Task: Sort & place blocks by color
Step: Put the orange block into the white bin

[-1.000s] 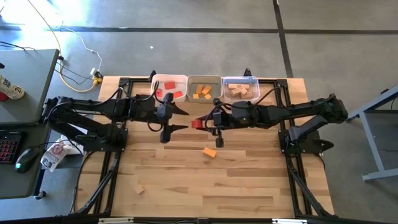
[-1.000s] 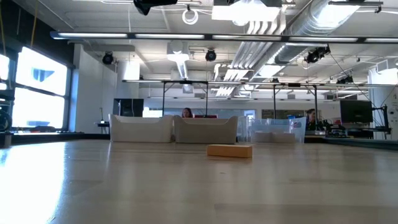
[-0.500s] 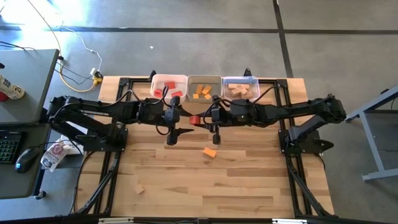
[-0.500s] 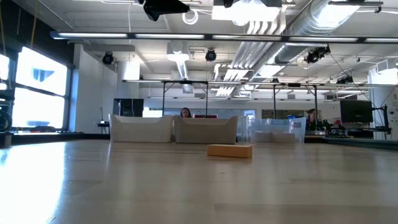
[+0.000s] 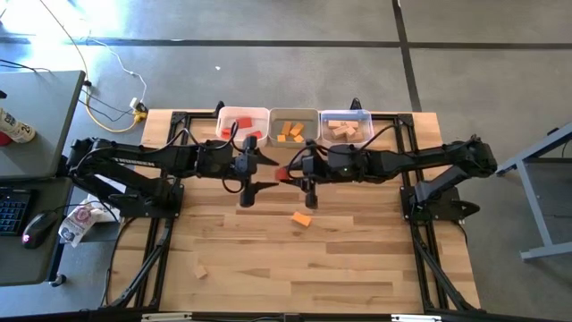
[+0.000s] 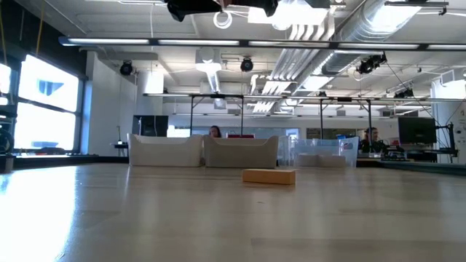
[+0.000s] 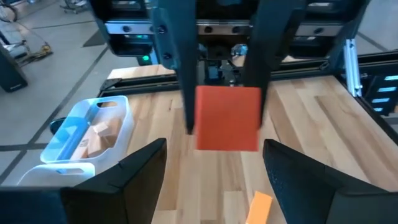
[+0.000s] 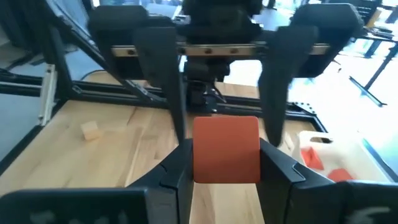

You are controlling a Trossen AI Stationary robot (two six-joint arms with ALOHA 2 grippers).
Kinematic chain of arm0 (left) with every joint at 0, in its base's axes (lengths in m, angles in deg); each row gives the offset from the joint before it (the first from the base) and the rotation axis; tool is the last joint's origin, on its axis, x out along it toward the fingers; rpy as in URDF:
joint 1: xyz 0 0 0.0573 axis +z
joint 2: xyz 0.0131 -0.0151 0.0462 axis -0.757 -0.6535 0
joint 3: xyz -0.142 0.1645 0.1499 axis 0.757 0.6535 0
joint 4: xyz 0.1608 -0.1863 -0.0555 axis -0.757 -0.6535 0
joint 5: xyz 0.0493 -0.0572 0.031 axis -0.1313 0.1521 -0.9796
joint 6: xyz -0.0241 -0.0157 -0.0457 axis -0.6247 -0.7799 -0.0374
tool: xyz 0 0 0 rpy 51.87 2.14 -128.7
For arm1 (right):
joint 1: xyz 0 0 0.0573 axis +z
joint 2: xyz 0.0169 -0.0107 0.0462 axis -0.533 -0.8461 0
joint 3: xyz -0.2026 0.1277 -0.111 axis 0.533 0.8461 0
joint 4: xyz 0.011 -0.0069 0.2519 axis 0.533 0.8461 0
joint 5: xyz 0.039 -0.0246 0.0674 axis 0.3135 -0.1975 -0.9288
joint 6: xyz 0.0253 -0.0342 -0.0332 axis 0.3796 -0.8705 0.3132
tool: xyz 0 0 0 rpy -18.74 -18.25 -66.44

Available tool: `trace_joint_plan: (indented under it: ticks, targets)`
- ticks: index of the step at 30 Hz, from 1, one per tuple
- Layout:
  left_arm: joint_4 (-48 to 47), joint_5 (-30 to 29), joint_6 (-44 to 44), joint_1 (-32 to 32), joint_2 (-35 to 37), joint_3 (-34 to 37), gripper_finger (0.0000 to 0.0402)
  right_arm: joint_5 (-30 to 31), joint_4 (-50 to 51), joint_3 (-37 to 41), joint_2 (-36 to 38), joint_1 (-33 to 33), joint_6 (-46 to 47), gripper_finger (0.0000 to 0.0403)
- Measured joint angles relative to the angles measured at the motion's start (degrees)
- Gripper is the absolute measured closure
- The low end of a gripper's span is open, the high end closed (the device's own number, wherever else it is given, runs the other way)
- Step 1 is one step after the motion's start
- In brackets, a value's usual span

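High view, looking straight down: two dark arms meet nose to nose above the middle of a wooden table (image 5: 340, 268). The right gripper (image 5: 288, 173) has its jaws clamped on a red block (image 5: 281, 173), held up in the air. The left gripper (image 5: 264, 173) faces it with jaws spread wide, one on each side of the block without touching. This looks like a hand-over, since the bin with red blocks (image 5: 241, 117) sits on the left arm's side.

Right wrist view: the red block (image 8: 226, 149) sits squarely between that arm's own fingers (image 8: 171, 177), with the other arm's open fingers (image 8: 160, 62) just beyond it.

Left wrist view: the same block (image 7: 227, 117) is pinched between the far arm's upright fingers (image 7: 176, 56), ahead of the left arm's own parted jaws and not yet between them.

Below and in front of both sets of jaws, an orange block (image 5: 302, 219) lies on the table; a pale block (image 5: 201, 270) lies well apart near the left front. The middle bin (image 5: 293, 115) holds orange pieces and the clear bin (image 5: 345, 117) pale ones, so the sorting seems mostly done.
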Motion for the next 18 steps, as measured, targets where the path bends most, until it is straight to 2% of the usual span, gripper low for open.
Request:
trace_joint_plan:
  ticks: [4,18]
  targets:
    - [-0.05,2.31,0.0,0.0,0.0,0.0,0.0147,2.0,0.93,0.0,0.0,0.0,0.58,0.0293]
    - [1.76,1.36,-0.52,0.0,-0.11,0.0,0.0147,-0.77,0.07,0.0,-0.26,0.0,0.72,0.0293]
